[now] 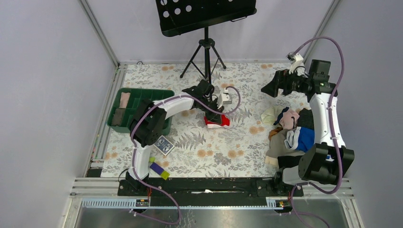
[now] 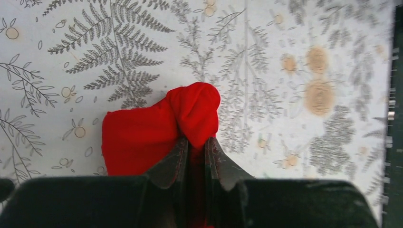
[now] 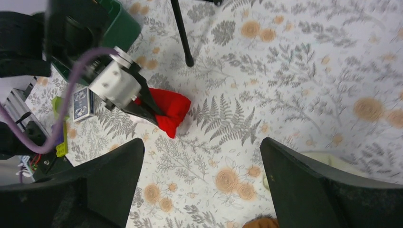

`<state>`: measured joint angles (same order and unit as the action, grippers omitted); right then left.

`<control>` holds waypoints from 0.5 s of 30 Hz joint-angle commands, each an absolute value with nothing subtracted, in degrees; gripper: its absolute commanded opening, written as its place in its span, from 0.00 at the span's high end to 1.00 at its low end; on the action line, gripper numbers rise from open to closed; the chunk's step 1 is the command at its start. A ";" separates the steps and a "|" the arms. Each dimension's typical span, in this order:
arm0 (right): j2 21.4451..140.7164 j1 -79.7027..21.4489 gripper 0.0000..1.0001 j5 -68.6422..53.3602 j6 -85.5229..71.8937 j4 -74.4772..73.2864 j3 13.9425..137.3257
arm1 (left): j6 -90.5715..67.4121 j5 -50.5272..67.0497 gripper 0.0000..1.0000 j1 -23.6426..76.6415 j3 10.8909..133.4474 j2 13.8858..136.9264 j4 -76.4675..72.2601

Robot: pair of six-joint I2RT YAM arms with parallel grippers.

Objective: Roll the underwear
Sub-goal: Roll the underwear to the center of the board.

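The red underwear (image 1: 217, 120) lies bunched on the floral table near the middle, with a bit of white trim at its near edge. My left gripper (image 1: 212, 114) is shut on it. In the left wrist view the two dark jaws pinch a fold of the red underwear (image 2: 142, 135) at the left gripper (image 2: 195, 145), and a rounded lump of cloth bulges beyond the tips. The right wrist view shows the underwear (image 3: 171, 108) under the left gripper's fingers (image 3: 145, 107). My right gripper (image 3: 202, 156) hangs open and empty, high at the back right (image 1: 268, 88).
A green bin (image 1: 124, 116) holding cloth sits at the left. A music stand's tripod (image 1: 206, 57) stands at the back. A pile of clothes (image 1: 290, 130) lies at the right. A card box (image 1: 163, 145) and small blocks (image 1: 158, 168) lie near the left arm's base.
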<state>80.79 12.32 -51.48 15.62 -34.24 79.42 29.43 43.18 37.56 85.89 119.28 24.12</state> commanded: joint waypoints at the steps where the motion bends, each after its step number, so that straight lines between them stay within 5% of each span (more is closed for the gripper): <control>1: 78.26 12.13 0.00 -50.52 11.61 -29.73 75.25 | 25.16 52.15 1.00 36.14 88.35 112.99 27.95; 15: 79.49 11.67 0.00 -52.47 9.84 -23.07 63.72 | 26.19 51.70 1.00 35.59 85.64 114.92 27.94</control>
